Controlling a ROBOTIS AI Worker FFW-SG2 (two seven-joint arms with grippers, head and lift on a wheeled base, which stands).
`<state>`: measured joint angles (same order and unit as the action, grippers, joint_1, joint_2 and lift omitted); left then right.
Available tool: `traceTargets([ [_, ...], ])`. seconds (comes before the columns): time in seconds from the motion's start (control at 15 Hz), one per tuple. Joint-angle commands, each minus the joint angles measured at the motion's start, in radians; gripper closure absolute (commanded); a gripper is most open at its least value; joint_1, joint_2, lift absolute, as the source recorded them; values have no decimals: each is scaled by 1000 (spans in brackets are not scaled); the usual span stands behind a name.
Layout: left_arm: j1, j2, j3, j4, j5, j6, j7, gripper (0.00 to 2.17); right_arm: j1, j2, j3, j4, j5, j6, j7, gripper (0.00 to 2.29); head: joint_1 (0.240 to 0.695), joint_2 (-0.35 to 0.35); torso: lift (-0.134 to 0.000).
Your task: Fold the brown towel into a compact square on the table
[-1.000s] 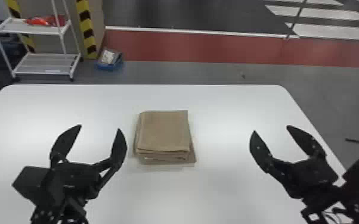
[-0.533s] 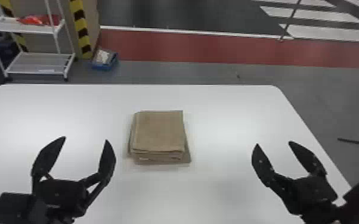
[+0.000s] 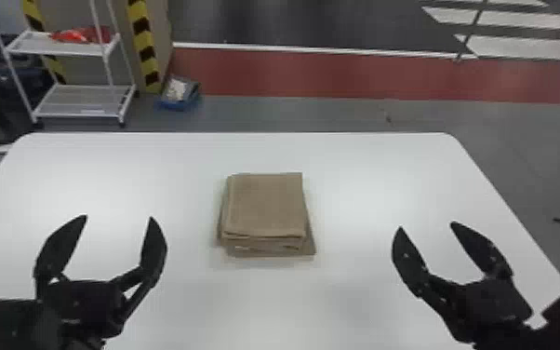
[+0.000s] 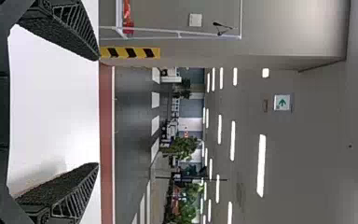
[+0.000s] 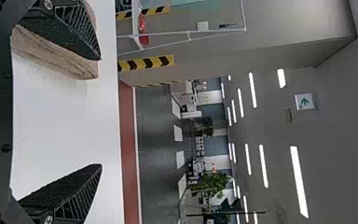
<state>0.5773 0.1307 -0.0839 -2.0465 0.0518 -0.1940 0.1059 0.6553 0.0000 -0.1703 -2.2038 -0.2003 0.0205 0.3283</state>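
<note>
On the white table, brown towel, folded into a layered stack, sideways between my left gripper and right gripper, apart from both. Both released, fingers spread. Past the table: grey floor, red strip. Back left: white rack, red item on it, blue box on the floor.

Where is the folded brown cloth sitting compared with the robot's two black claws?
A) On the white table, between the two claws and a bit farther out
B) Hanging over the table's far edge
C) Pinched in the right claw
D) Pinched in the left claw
A: the folded brown towel lies flat on the white table, with the open black left gripper on one side and the open black right gripper on the other.
</note>
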Motion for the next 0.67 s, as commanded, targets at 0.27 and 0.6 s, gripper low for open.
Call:
traceTargets([
  [0.27,13,-6,21,-14,6,-6,-2,80,7,1,6,-7,-7,31,6,73,695,-23,-123],
  [0.6,16,-14,21,-17,5,-6,-3,80,6,1,-3,-2,-13,40,6,80,695,-24,-123],
])
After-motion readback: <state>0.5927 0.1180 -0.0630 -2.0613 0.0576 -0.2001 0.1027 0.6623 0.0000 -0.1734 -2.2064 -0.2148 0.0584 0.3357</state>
